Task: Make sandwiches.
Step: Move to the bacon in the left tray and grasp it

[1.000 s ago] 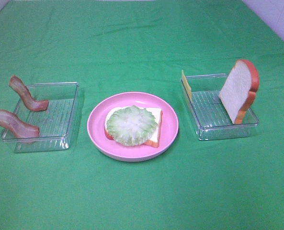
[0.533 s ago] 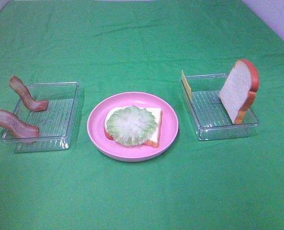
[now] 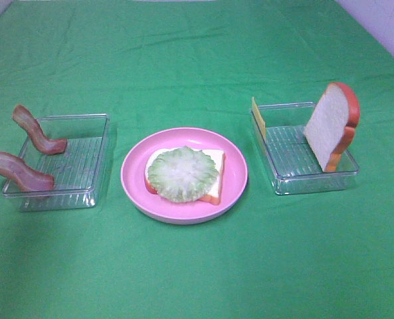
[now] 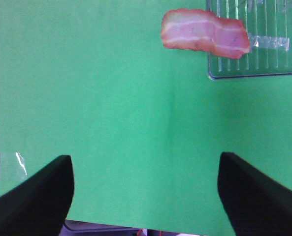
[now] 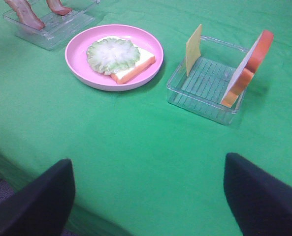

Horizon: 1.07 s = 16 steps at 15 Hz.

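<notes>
A green cloth, lightly creased, covers the whole table; a pale wall shows at the far right corner; a strip of clear tape lies on the cloth's edge in the left wrist view.

In the middle stands a round pink plate; on it lies one bread slice, flat, with the lettuce leaf on top. The left tray of clear plastic holds two bacon strips, both leaning over its outer rim. The right tray holds the cheese square, upright against its left wall, and a second bread slice standing on edge at its right side.

The left gripper hangs over bare cloth with its fingers spread wide and empty; one bacon strip's end and the tray corner lie ahead of it, well apart. The right gripper is likewise spread and empty; plate and right tray lie ahead, well apart.
</notes>
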Tool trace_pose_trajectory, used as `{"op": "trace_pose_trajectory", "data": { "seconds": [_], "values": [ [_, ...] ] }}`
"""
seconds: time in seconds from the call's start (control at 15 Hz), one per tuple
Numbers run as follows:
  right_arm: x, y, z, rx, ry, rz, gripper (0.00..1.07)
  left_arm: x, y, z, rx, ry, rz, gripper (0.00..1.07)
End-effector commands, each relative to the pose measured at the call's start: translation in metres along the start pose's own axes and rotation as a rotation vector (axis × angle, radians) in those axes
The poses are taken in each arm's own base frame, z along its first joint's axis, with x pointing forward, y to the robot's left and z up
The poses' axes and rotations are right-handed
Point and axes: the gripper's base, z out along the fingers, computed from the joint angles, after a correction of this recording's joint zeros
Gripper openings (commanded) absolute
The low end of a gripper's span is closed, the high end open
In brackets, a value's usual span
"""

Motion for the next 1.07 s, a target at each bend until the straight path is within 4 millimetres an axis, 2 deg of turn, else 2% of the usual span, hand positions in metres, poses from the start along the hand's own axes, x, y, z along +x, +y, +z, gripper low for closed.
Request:
{"op": "trace_pose_trajectory", "data": {
  "seconds": [0.07, 0.13, 0.27, 0.4, 0.53, 0.73, 0.8, 0.87, 1.07],
  "values": [
    [0.001, 0.000, -0.001, 0.007, -0.019, -0.009, 0.79, -0.017, 0.002, 0.023, 0.076, 0.085, -0.023, 0.76],
    [0.001, 0.000, -0.001, 0.007, -0.019, -0.009, 0.79, -0.025, 0.007, 0.040, 0.136, 0.125, -0.019, 0.77],
    [0.001, 0.000, -0.001, 0.007, -0.019, -0.009, 0.79, -0.029, 0.016, 0.053, 0.144, 0.149, -0.048, 0.77],
    [0.001, 0.000, -0.001, 0.007, -0.019, -0.009, 0.79, -0.033, 0.036, 0.069, 0.155, 0.161, -0.128, 0.77],
    [0.001, 0.000, -0.001, 0.007, -0.019, -0.009, 0.79, -0.043, 0.051, 0.085, 0.217, 0.094, -0.191, 0.77],
    [0.001, -0.001, -0.001, 0.009, -0.019, -0.009, 0.79, -0.050, 0.052, 0.106, 0.268, 0.074, -0.164, 0.77],
    [0.001, -0.001, -0.001, 0.010, -0.018, -0.009, 0.79, -0.052, 0.049, 0.121, 0.283, 0.093, -0.146, 0.77],
    [0.001, -0.001, -0.001, 0.012, -0.018, -0.008, 0.79, -0.056, 0.043, 0.143, 0.319, 0.124, -0.137, 0.77],
    [0.001, -0.001, -0.001, 0.012, -0.018, -0.007, 0.79, -0.065, 0.039, 0.164, 0.351, 0.137, -0.115, 0.77]
  ]
}}
